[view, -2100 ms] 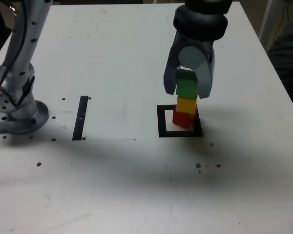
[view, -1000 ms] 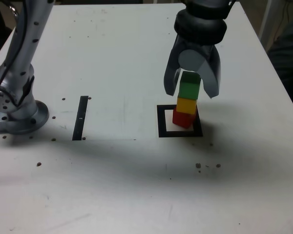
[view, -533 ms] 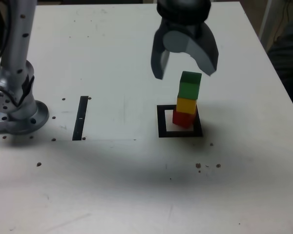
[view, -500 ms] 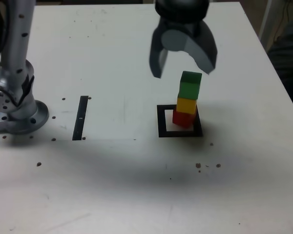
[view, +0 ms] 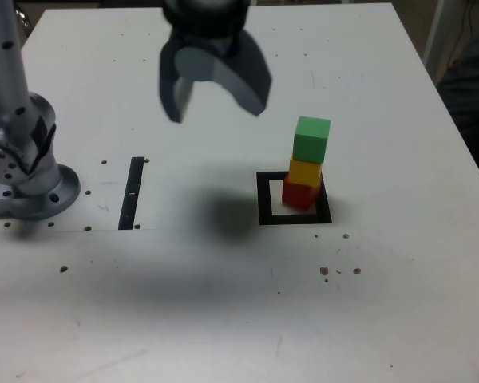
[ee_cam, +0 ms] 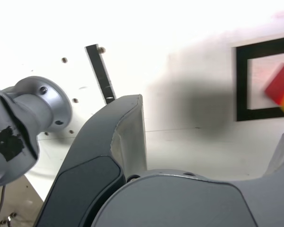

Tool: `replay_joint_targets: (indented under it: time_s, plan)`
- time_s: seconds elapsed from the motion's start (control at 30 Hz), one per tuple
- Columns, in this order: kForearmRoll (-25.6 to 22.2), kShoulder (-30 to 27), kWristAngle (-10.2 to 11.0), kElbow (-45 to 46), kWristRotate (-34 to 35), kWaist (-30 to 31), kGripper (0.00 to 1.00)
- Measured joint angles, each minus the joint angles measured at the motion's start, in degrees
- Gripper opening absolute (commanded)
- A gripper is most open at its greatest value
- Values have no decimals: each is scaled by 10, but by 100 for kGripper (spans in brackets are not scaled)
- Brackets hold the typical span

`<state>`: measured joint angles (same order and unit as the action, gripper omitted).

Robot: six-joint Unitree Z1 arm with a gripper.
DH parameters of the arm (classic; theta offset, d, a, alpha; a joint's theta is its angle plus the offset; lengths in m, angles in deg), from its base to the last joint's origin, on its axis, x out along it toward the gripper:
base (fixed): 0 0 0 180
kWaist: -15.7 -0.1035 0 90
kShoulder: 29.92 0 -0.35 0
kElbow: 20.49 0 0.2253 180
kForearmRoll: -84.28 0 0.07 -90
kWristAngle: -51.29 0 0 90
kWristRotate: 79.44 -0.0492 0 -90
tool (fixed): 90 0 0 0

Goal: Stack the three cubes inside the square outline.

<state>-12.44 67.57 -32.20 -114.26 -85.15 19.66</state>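
Stacked three high on the white table [view: 383, 303]: green cube [view: 311, 139] atop yellow cube [view: 305, 171] atop red cube [view: 300, 194], standing inside the square outline [view: 264, 199], toward its 3 o'clock edge in the exterior view. Raised at 10 o'clock from the tower, well apart: gripper [view: 215, 100], jaws spread wide, empty. At 9 o'clock, black strip [view: 132, 192] and arm base [view: 32, 187].

Overhead light casts soft shadows on the table [view: 367, 303]; the wrist view is overexposed and blurred.
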Motion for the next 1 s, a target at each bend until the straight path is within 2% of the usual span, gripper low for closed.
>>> replay_joint_targets:
  time_s: [0.17, 0.77, 1.0]
  plan:
    - [40, -32, -3, 87, 14, 0, 100]
    - [206, -62, -52, 326, 53, 0, 100]
    - [224, -65, -58, 347, 53, 0, 100]
